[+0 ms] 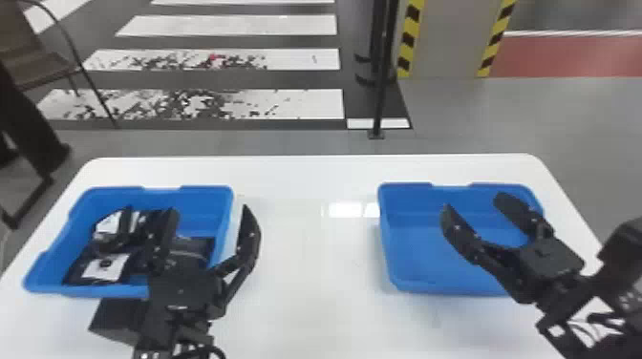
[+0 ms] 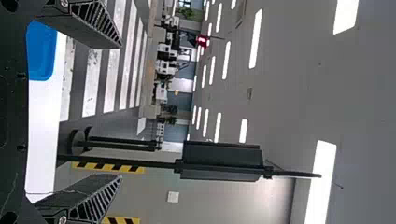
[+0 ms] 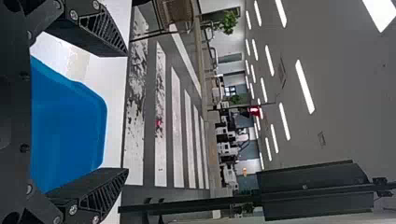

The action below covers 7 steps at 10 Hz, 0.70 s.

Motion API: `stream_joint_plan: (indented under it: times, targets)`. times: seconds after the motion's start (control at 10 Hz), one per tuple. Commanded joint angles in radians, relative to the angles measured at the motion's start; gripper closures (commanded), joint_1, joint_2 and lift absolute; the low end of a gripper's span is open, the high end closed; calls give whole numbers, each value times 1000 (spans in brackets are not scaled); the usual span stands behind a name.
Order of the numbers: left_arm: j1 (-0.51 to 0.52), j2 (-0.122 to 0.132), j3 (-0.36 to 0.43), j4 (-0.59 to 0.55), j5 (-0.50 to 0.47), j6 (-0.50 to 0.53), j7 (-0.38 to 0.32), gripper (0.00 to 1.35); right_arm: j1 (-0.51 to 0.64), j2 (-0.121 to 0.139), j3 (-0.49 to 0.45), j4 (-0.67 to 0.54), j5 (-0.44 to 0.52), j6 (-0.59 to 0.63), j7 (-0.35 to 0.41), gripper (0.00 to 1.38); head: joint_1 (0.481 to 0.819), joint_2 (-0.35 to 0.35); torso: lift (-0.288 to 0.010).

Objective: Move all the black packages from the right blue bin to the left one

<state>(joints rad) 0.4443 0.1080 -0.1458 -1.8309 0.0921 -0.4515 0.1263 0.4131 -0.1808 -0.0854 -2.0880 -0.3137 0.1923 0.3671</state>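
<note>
Several black packages [image 1: 192, 246] with white labels lie in the left blue bin [image 1: 206, 193]. Over that bin's right side is my left gripper [image 1: 210, 214], its fingers wide apart and partly covering the packages. The left gripper [image 2: 121, 111] has nothing between its fingers in its own wrist view. My right gripper [image 1: 474, 204] is spread above the right blue bin [image 1: 411, 260], whose bare blue floor shows around the fingers. In the right wrist view, the empty right gripper [image 3: 127, 112] stands open above the right bin [image 3: 70, 126].
Both bins stand on a white table [image 1: 305, 286], with a wide strip of tabletop between them. Beyond the far table edge are a dark post [image 1: 380, 95] and a striped pillar [image 1: 444, 43]. A chair [image 1: 43, 62] stands on the floor at the far left.
</note>
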Motion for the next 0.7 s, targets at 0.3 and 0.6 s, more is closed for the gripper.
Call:
stream_joint_plan:
  times: [0.3, 0.6]
  targets:
    - [24, 2, 2, -77, -12, 196, 0, 48, 24, 7, 0, -22, 33, 31, -17, 163, 695, -12, -154]
    - [27, 2, 4, -77, 0, 179, 0, 47, 29, 7, 0, -31, 31, 33, -22, 163, 695, -12, -154]
